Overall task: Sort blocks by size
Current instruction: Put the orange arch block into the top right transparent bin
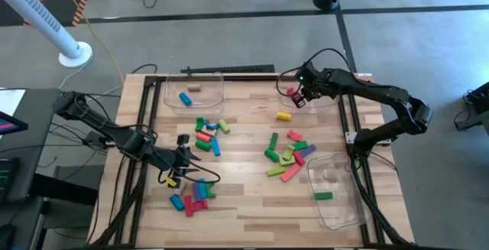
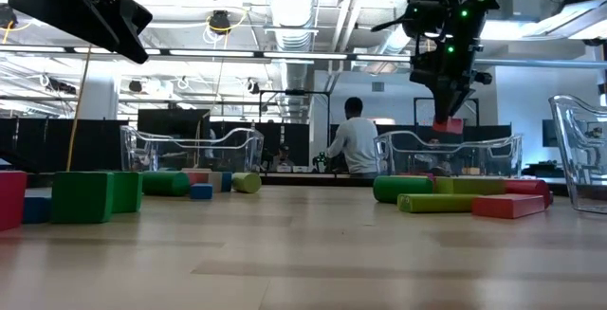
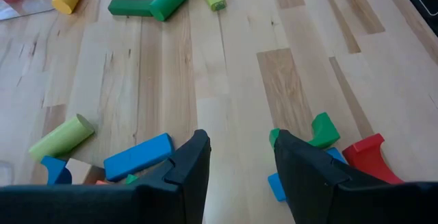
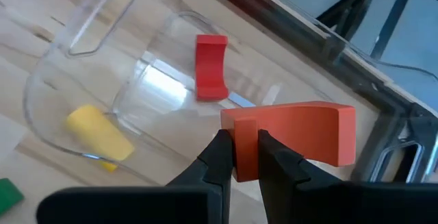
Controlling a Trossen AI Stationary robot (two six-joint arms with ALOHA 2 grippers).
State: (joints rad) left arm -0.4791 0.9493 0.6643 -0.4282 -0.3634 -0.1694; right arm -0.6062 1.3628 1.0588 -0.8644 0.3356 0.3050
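Coloured wooden blocks lie in loose groups on the table: one at the middle left (image 1: 208, 131), one at the near left (image 1: 191, 196), one at the right (image 1: 289, 157). My right gripper (image 1: 298, 97) hangs over the far right clear tray (image 1: 325, 101), shut on an orange-red block (image 4: 294, 138). On that tray's floor rests a red arch block (image 4: 211, 66). A yellow cylinder (image 1: 283, 115) lies on the table beside the tray. My left gripper (image 3: 239, 162) hovers open above bare wood between the two left groups, with nothing between its fingers. My right gripper pinches one end of the orange-red block (image 4: 245, 148) between its two fingers. The fingers slant steeply down from above. The rest of the block sticks out to one side of the fingers, lifted clear above the tray (image 2: 446, 154).
A far left tray (image 1: 195, 89) holds a blue and a tan block. A near right tray (image 1: 336, 193) holds a green block. A black frame (image 1: 149, 112) runs around the table. Bare wood lies at the table's middle and near edge. A person stands in the room behind.
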